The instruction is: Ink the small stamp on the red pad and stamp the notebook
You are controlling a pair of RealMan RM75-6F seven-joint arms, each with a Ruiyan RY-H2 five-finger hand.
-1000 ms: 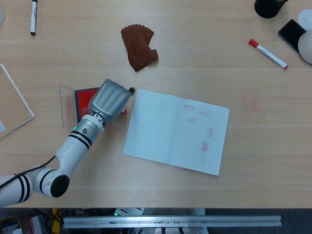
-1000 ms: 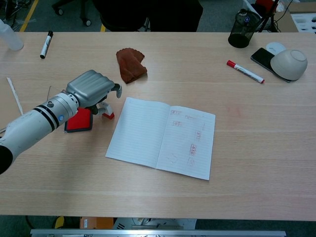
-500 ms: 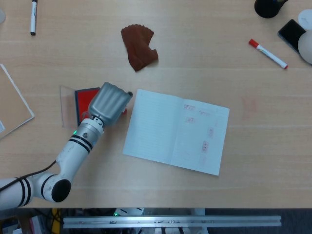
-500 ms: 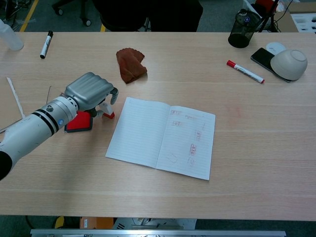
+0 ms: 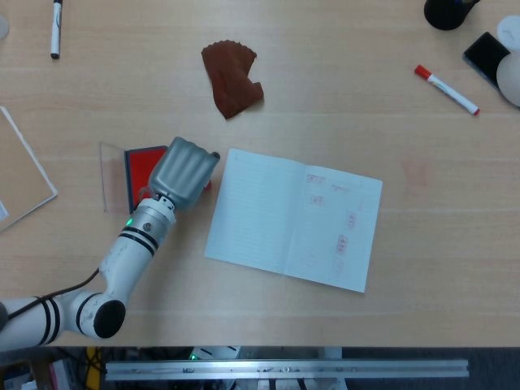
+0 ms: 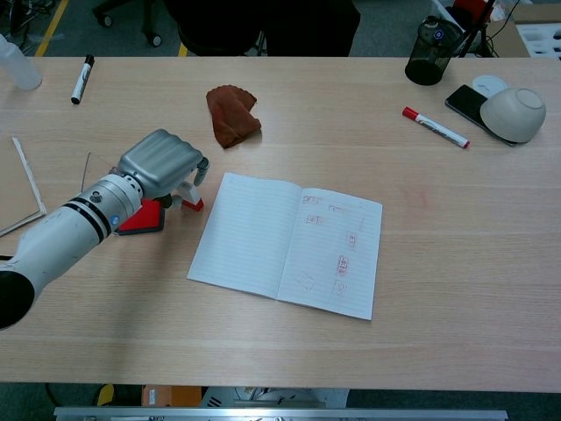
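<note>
The small stamp (image 6: 188,201), white with a red base, stands on the table between the red ink pad (image 6: 144,217) and the open notebook (image 6: 287,242). My left hand (image 6: 163,164) sits right over the stamp, fingers curled down around its top, so only its lower part shows in the chest view. From the head view the left hand (image 5: 184,171) hides the stamp and covers the right edge of the red pad (image 5: 143,166). The notebook (image 5: 294,218) lies open with several faint red stamp marks on its right page. My right hand is not in sight.
A brown cloth (image 5: 232,77) lies behind the notebook. A red-capped marker (image 5: 447,89), a bowl (image 6: 514,114), a phone and a dark cup (image 6: 427,61) are at the far right. A black marker (image 6: 82,79) and a board (image 5: 20,171) are on the left.
My left hand has sunk lower and drawn slightly toward me over the stamp. The stamp, the pad and the notebook stay where they were.
</note>
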